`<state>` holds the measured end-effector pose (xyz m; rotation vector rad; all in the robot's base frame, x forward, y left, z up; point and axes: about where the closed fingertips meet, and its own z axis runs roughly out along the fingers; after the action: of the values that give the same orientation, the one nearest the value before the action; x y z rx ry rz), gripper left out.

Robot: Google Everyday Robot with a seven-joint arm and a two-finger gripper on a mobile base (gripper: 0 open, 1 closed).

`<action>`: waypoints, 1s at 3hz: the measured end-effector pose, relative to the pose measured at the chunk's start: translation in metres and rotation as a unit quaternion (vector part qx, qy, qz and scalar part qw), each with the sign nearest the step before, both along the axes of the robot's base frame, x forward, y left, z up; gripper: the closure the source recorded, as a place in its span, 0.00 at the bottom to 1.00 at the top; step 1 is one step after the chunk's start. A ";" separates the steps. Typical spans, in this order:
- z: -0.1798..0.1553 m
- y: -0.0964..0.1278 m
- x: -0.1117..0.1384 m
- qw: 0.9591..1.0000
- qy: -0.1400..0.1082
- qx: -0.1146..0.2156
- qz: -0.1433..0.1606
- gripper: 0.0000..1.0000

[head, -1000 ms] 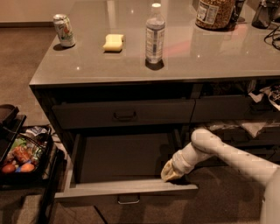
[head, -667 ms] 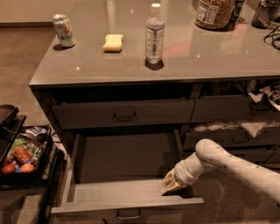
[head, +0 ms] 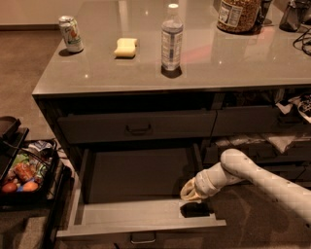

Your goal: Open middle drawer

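Observation:
The middle drawer (head: pixel 141 214) stands pulled far out from the cabinet, and its plain grey inside shows. Its flat front is at the bottom of the view, with the small bar handle (head: pixel 142 238) at its centre. My gripper (head: pixel 191 191) is at the end of the white arm (head: pixel 252 177), which comes in from the right. It sits low at the drawer's right inner side, just behind the front panel. The slimmer drawer above (head: pixel 138 127) is closed.
On the counter (head: pixel 243 58) stand a soda can (head: pixel 71 33), a yellow sponge (head: pixel 126 47), a water bottle (head: pixel 171 37) and a jar (head: pixel 237 14). A black cart with snacks (head: pixel 22 170) stands left of the drawer. Cluttered open shelves (head: pixel 286 131) are at the right.
The middle drawer has slid farther out toward the camera. My gripper went forward with it, then rose back a little inside the right end.

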<state>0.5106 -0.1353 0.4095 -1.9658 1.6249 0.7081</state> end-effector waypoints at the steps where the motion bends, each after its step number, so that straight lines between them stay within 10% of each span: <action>1: 0.036 -0.035 0.023 0.997 -0.057 0.001 -0.058 1.00; 2: 0.085 -0.084 0.027 0.981 -0.136 0.020 -0.140 1.00; 3: 0.122 -0.089 0.016 0.952 -0.232 0.069 -0.188 1.00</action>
<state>0.5268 -0.2246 0.5314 -1.5110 1.5374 0.1837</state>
